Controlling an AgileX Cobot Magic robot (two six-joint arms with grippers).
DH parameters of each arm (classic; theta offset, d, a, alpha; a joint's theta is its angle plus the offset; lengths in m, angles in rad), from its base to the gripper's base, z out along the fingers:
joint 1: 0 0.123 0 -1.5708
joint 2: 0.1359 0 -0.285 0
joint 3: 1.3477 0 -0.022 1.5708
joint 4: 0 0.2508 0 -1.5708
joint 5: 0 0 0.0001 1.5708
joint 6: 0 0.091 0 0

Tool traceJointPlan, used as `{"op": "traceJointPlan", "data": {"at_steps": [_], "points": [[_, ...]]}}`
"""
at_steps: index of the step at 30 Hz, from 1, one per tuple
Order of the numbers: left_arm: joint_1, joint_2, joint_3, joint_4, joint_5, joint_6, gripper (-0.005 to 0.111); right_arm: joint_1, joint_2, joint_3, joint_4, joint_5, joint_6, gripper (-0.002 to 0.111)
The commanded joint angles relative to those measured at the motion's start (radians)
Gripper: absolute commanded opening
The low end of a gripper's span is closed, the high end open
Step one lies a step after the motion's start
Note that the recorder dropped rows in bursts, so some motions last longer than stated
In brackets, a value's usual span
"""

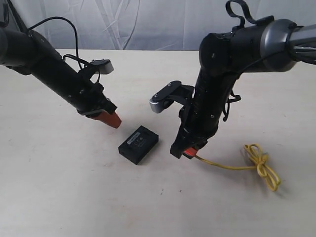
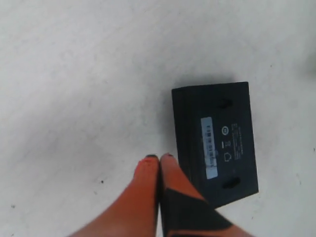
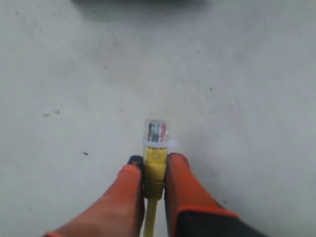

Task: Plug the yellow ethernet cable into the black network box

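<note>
The black network box [image 1: 138, 144] lies flat on the table between the two arms, its grey-white label up; it also shows in the left wrist view [image 2: 215, 140]. My left gripper [image 1: 112, 120] [image 2: 159, 157] is shut and empty, its orange tips just left of the box. My right gripper [image 1: 188, 152] [image 3: 154, 160] is shut on the yellow ethernet cable [image 1: 261, 165], pinching the yellow boot just behind the clear plug [image 3: 156, 131]. The plug sticks out past the fingertips. The cable trails right from the gripper to a knotted loop lying on the table.
A pale table [image 1: 59, 187] carries everything. A grey-white curtain [image 1: 148, 24] hangs behind its far edge. A dark edge [image 3: 138, 3] shows at the border of the right wrist view, some way ahead of the plug.
</note>
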Motion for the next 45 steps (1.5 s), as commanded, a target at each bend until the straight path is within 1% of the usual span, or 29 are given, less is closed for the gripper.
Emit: {"op": "traceJointPlan", "data": {"at_steps": [1, 5, 9, 15, 18, 21, 26, 30, 32, 40, 45], "points": [[0.002, 0.024, 0.005, -0.046, 0.029, 0.055, 0.000, 0.035, 0.024, -0.046, -0.009, 0.008, 0.005, -0.001], [0.002, 0.059, 0.005, -0.082, 0.074, 0.104, 0.000, 0.047, 0.057, -0.065, -0.001, 0.008, 0.005, -0.001], [0.002, 0.088, 0.005, -0.178, 0.120, 0.189, 0.000, 0.047, 0.097, -0.097, 0.008, 0.008, 0.029, -0.001], [0.002, 0.122, 0.005, -0.194, 0.137, 0.210, 0.000, 0.047, 0.151, -0.144, 0.022, -0.007, 0.050, -0.001], [0.002, 0.126, 0.005, -0.194, 0.131, 0.210, 0.000, 0.063, 0.168, -0.144, 0.018, -0.047, 0.050, -0.001], [0.013, 0.126, 0.005, -0.194, 0.088, 0.205, 0.000, 0.077, 0.168, -0.144, -0.001, -0.079, 0.050, -0.001], [0.022, 0.126, 0.005, -0.192, 0.016, 0.123, 0.000, 0.077, 0.168, -0.144, -0.045, -0.079, 0.054, -0.001], [-0.008, 0.126, 0.005, -0.187, -0.029, 0.115, 0.000, 0.077, 0.168, -0.144, -0.043, -0.116, 0.054, -0.001], [-0.017, 0.126, 0.005, -0.193, -0.023, 0.115, 0.000, 0.077, 0.168, -0.144, -0.043, -0.123, 0.056, -0.001], [-0.011, 0.110, 0.005, -0.198, -0.015, 0.117, 0.000, 0.077, 0.168, -0.144, -0.052, -0.121, 0.056, -0.001], [-0.011, 0.064, 0.005, -0.210, 0.007, 0.122, 0.000, 0.073, 0.155, -0.144, -0.136, -0.085, 0.061, -0.001]]}}
